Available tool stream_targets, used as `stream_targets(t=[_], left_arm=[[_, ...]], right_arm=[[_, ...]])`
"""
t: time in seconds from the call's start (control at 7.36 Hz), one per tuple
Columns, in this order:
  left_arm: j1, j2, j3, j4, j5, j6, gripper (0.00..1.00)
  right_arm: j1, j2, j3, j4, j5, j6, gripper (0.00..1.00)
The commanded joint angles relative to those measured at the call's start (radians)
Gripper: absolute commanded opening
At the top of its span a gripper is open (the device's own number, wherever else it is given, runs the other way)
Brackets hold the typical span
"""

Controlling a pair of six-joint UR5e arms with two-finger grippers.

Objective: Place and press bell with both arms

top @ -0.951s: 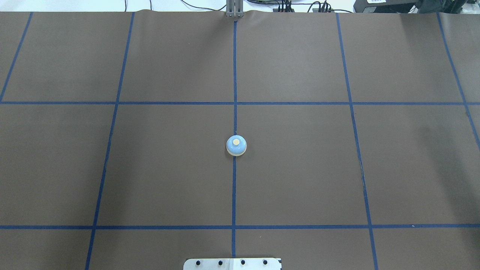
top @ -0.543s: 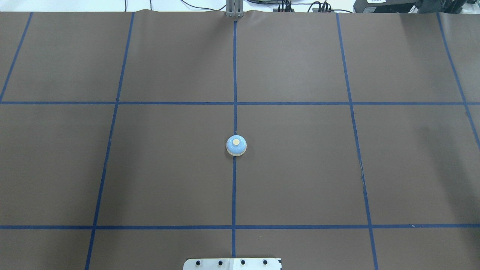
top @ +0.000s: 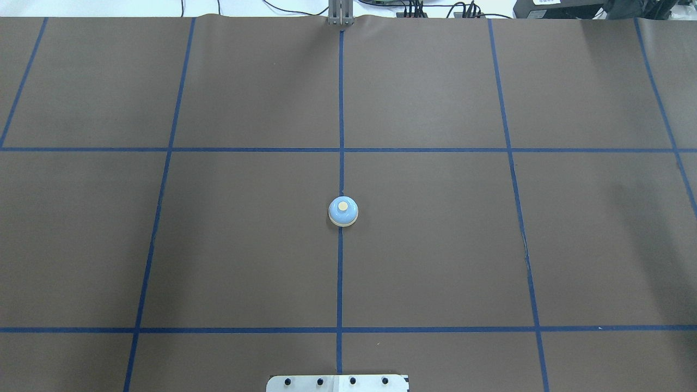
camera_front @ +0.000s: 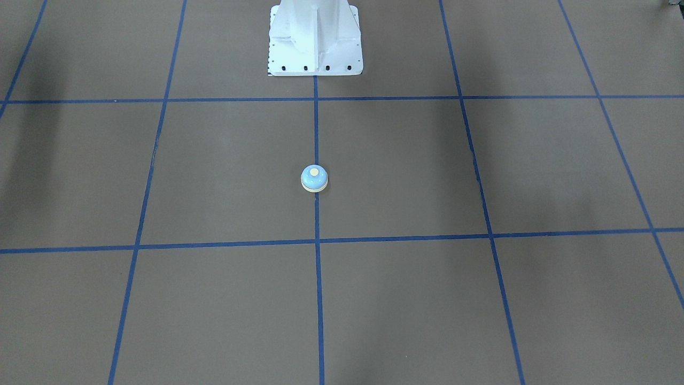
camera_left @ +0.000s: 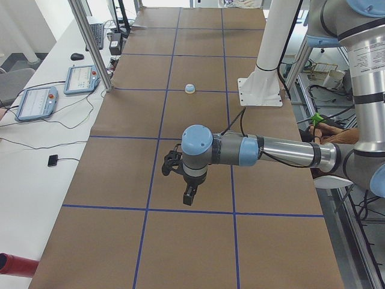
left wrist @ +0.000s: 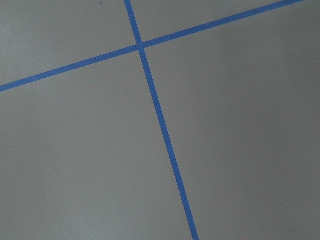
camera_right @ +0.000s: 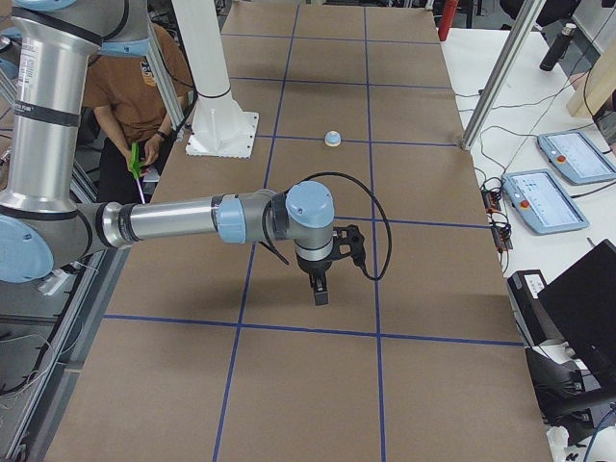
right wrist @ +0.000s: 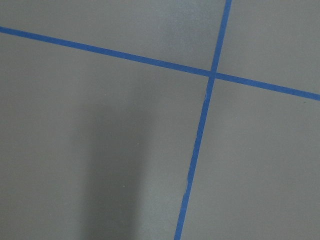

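Note:
The bell (top: 343, 212) is a small light-blue dome with a cream base and cream button. It stands upright on the centre blue tape line of the brown table, also in the front-facing view (camera_front: 314, 178), the left view (camera_left: 190, 88) and the right view (camera_right: 333, 139). Nothing touches it. My left gripper (camera_left: 189, 197) shows only in the exterior left view, hanging above the table far from the bell; I cannot tell if it is open or shut. My right gripper (camera_right: 320, 294) shows only in the exterior right view, likewise far from the bell; its state is unclear.
The white bolted pedestal base (camera_front: 315, 40) stands on the robot's side of the bell. Blue tape lines grid the brown table cover (top: 435, 245). Both wrist views show only table and tape. A seated person (camera_right: 130, 96) is beside the table; tablets (camera_left: 36, 102) lie on a side desk.

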Motion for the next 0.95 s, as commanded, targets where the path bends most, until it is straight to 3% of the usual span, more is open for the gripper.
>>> stream_targets(t=[0.0, 0.81], left_arm=[[0.000, 0.001, 0.000, -0.001, 0.000, 0.002, 0.99], [0.000, -0.005, 0.005, -0.001, 0.002, 0.002, 0.99]], right_arm=[[0.000, 0.003, -0.001, 0.000, 0.000, 0.000, 1.00], [0.000, 0.021, -0.007, -0.001, 0.000, 0.003, 1.00]])
